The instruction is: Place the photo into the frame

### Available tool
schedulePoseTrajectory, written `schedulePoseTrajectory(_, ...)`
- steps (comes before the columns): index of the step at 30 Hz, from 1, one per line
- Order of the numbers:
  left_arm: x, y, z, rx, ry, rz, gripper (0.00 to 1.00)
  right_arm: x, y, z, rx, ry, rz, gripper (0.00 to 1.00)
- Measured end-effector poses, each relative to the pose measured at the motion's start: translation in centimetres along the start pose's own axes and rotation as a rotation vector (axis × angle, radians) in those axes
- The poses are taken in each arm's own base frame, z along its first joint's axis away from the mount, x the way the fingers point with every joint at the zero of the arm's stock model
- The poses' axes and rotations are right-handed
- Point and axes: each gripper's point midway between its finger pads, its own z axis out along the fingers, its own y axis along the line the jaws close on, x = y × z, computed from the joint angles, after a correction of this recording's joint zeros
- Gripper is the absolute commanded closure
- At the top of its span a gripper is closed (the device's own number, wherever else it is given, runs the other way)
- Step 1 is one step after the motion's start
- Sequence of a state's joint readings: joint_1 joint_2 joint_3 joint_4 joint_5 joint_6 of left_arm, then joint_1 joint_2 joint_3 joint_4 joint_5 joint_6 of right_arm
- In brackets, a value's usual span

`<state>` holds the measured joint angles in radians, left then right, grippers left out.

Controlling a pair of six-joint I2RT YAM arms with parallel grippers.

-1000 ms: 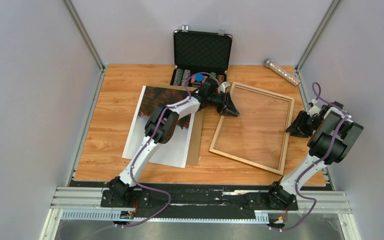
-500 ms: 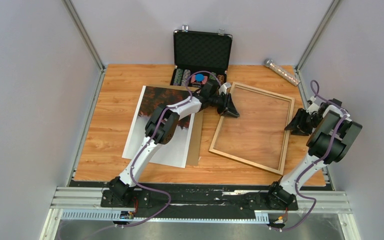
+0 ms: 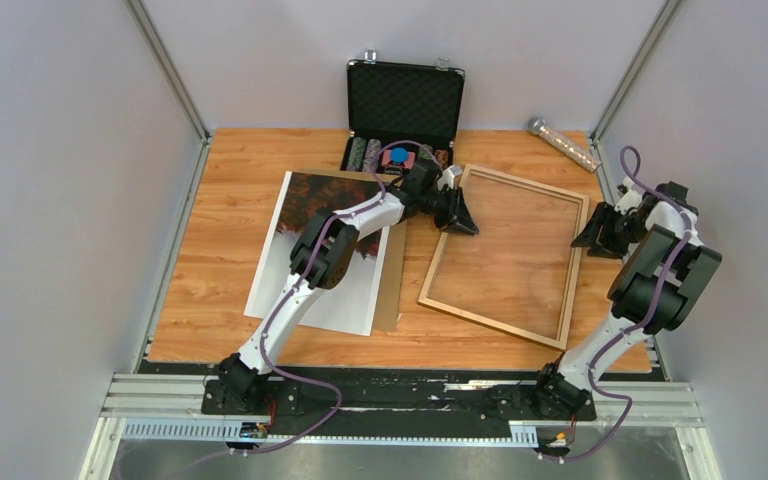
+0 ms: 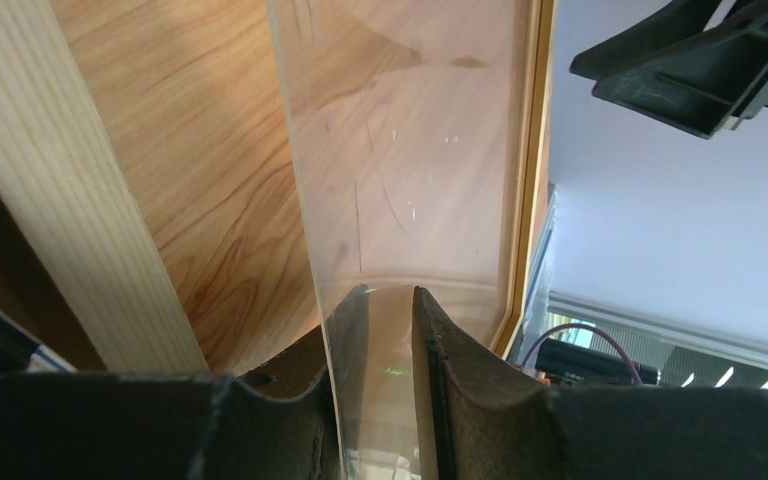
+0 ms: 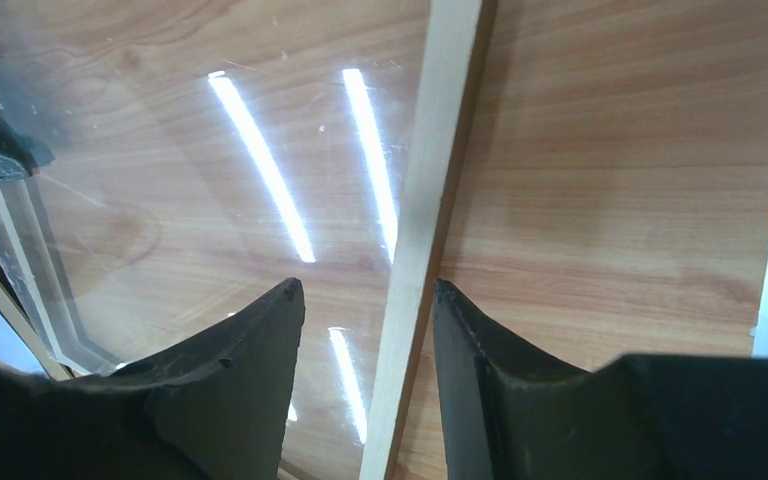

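Note:
The frame (image 3: 528, 185), light wood with a clear pane, lies tilted on the table right of centre. My left gripper (image 3: 465, 222) is at its upper-left corner, part open around the edge of the clear pane (image 4: 410, 150), which runs up between the fingertips (image 4: 428, 310) beside the left rail (image 4: 70, 200). My right gripper (image 3: 585, 238) stands open astride the frame's right rail (image 5: 435, 150), one finger over the pane, one over the table, neither pressing it. The photo (image 3: 335, 290), red trees fading to white, lies flat left of the frame, partly under the left arm.
An open black case (image 3: 405, 110) holding chips stands at the back centre. A glittery tube (image 3: 565, 143) lies at the back right. A brown backing panel (image 3: 392, 290) sticks out under the photo's right edge. Walls close in on both sides.
The right gripper's jaws have widened and it has shifted a little toward the back along the frame's right rail. The left gripper and frame have stayed put.

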<state>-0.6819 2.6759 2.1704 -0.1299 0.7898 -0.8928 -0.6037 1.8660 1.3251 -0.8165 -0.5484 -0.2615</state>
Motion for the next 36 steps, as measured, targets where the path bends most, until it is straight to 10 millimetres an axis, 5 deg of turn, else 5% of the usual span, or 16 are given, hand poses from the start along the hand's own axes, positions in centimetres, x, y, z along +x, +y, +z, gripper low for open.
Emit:
schedulePoseTrajectory(9,-0.1,0.1,0.0,-0.022,-0.011,0.016,0.69,-1.4,3.5,0.2,-0.010,-0.007,-0.079,0.49)
schedulePoseTrajectory(28,0.2,0.3,0.0,-0.045,-0.009,0.017,0.69,-1.1,14.7,5.3,-0.086,0.047,-0.389,0.50)
schedulePoseTrajectory(36,0.2,0.3,0.0,-0.053,-0.006,0.014,0.69,-0.1,15.8,8.4,-0.096,0.102,-0.429,0.51)
